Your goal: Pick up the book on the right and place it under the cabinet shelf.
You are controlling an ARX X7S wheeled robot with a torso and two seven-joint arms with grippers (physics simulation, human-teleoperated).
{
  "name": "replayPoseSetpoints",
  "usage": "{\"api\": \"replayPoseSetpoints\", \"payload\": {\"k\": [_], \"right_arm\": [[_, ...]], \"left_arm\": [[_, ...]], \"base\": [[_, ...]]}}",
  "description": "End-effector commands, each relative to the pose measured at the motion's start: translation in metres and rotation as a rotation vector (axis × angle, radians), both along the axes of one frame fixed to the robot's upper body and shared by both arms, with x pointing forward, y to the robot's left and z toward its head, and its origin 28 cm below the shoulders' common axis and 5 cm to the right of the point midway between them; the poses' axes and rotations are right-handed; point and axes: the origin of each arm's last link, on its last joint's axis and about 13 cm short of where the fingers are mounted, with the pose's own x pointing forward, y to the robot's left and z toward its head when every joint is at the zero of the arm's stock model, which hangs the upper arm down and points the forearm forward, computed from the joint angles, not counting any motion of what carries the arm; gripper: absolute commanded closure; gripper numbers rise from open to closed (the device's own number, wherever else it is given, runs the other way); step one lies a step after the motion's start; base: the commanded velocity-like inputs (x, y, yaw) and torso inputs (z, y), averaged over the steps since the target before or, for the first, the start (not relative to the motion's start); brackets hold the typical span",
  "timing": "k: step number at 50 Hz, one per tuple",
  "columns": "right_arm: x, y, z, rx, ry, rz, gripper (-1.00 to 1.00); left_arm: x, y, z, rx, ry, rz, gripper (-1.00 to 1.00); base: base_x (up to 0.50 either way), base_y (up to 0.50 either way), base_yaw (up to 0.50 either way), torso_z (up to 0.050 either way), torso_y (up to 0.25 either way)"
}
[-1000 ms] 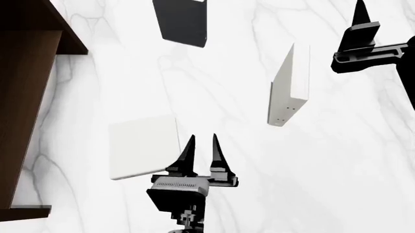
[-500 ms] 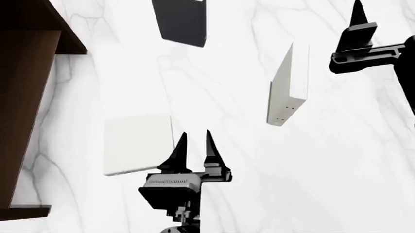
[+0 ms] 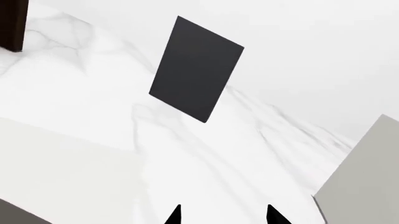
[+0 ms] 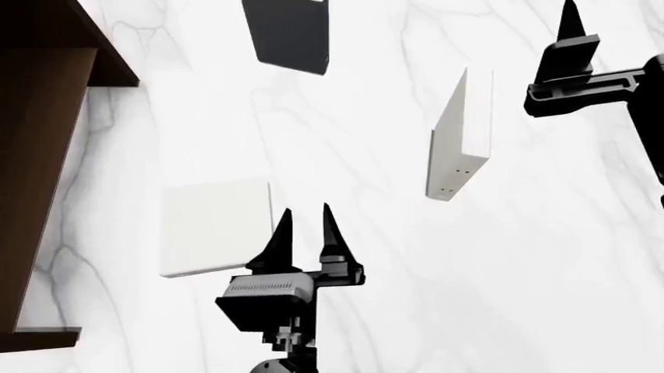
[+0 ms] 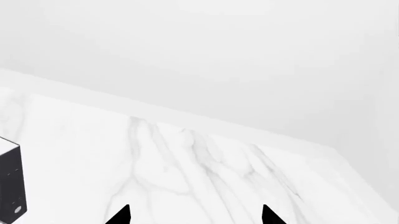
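A white marble worktop [image 4: 343, 140] with grey veins carries everything, and the wrist views show a plain pale wall rising behind its far edge. At the head view's left stands the cabinet shelf [image 4: 42, 116], dark brown with a flat top and a side panel. The book [image 4: 213, 227], off-white and blank, lies flat on the marble between the cabinet and the left tool [image 4: 302, 225], whose two black fingers stand a narrow gap apart with nothing between them, the nearer finger just beside the book's right edge. A dark charcoal book [image 4: 291, 33] stands farther back, and a pale book with small dots on its spine [image 4: 459, 136] stands tilted on edge to the right. The right tool [image 4: 568, 31] hangs high at the right; only one finger shows in the head view, while the right wrist view shows its two tips set wide apart over bare marble. The left wrist view adds the charcoal book's whole cover and a sliver of the cabinet. Compared with a second ago, the left tool and the off-white book have both shifted toward the cabinet.
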Motion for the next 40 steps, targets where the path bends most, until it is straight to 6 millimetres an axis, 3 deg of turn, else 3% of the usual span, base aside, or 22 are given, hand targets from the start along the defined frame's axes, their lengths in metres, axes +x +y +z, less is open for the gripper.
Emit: {"api": "replayPoseSetpoints", "payload": {"k": [1, 40], "right_arm": [[-0.002, 0.0, 0.003, -0.007, -0.009, -0.004, -1.0], [0.0, 0.002, -0.003, -0.002, 0.004, -0.002, -1.0]], "left_arm": [[0.02, 0.082, -0.066, -0.245, 0.496, 0.489, -1.0], [0.018, 0.117, -0.071, -0.364, 0.535, 0.623, -1.0]], "base": [[0.0, 0.0, 0.0, 0.0, -0.012], [0.0, 0.0, 0.0, -0.003, -0.006]]}}
